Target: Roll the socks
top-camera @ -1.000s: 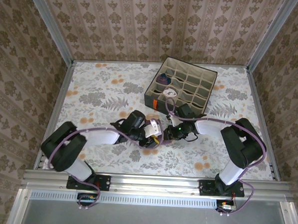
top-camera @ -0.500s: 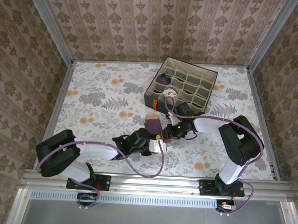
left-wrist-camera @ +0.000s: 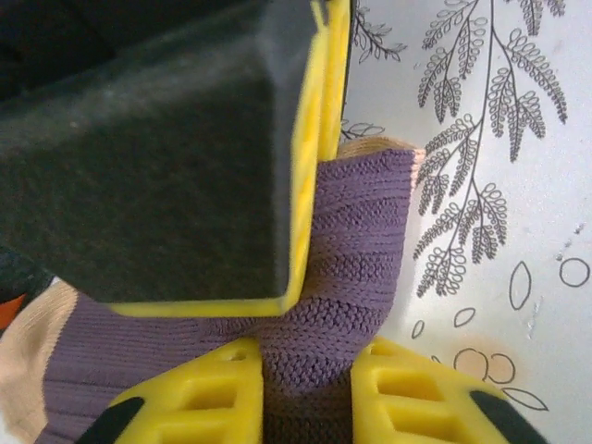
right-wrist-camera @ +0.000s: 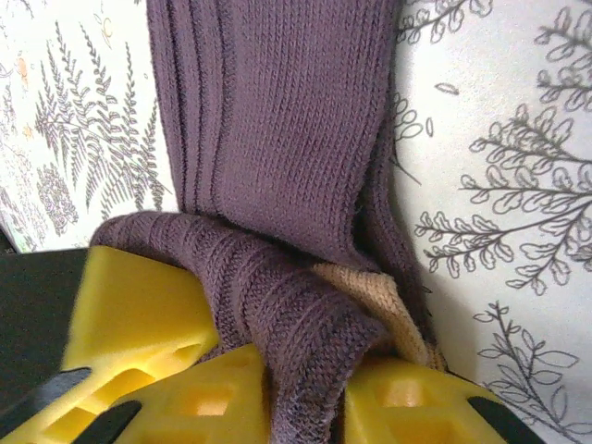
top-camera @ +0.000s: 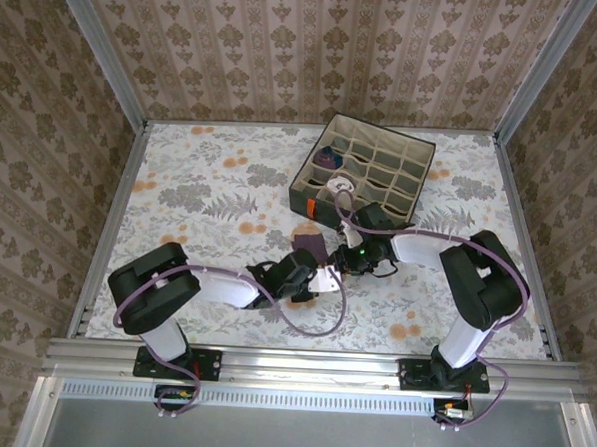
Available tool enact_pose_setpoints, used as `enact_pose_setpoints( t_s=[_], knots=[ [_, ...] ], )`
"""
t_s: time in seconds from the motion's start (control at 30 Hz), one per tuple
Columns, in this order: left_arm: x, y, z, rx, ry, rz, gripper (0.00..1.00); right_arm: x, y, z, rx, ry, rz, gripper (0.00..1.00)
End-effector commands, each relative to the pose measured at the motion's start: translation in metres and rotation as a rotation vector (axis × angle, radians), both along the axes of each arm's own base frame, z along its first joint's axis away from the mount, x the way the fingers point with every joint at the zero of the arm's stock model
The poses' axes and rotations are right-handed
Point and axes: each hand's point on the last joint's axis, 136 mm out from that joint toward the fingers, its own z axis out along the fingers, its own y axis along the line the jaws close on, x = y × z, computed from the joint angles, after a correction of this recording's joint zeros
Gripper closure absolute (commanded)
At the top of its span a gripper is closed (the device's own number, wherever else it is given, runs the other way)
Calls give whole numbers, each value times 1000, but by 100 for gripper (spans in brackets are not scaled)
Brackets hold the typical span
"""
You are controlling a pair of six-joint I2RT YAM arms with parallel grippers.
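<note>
**A:** How many socks can you count?

**B:** Three. The tan-heeled purple sock (top-camera: 306, 243) lies on the worktop (top-camera: 201, 178) in the middle of the top view, just below the lower left corner of the one grey box (top-camera: 421, 185). The other two sit in cells at the box's left end. The boxed purple sock (top-camera: 327, 157) is higher in the frame, and a white sock (top-camera: 339, 184) is just under it.

**A:** And the arms?

**B:** Two arms and two hands, and both hands are on that one sock on the worktop. They come in from the left and the right and nearly touch at the centre of the frame.

**A:** What is the left hand doing?

**B:** The left hand (left-wrist-camera: 307, 384) is pinching. Its two yellow fingers (left-wrist-camera: 203, 393) squeeze a bunch of purple knit between them at the bottom of its wrist view. A black block edged in yellow (left-wrist-camera: 148, 157) lies over the sock at the upper left.

**A:** And the right?

**B:** The right hand (right-wrist-camera: 305, 384) is also pinching. A fold of the sock is caught between its two yellow fingers (right-wrist-camera: 398, 402), and the tan heel (right-wrist-camera: 370, 287) shows just above the right-side finger. The rest of the sock runs flat toward the top of that frame.
</note>
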Motion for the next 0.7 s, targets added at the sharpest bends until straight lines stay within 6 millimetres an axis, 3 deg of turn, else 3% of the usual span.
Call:
enact_pose_setpoints(
  t_s=[0.0,0.3,0.67],
  knots=[
    [-32,32,-42,86,376,28,97,-34,-7,-2,-3,74,35,67],
    [-52,31,-29,-42,786,31,100,-18,-15,48,20,-135,-16,54],
    [-45,29,-22,-210,1082,57,100,-9,-8,37,24,-139,6,51]
  ],
)
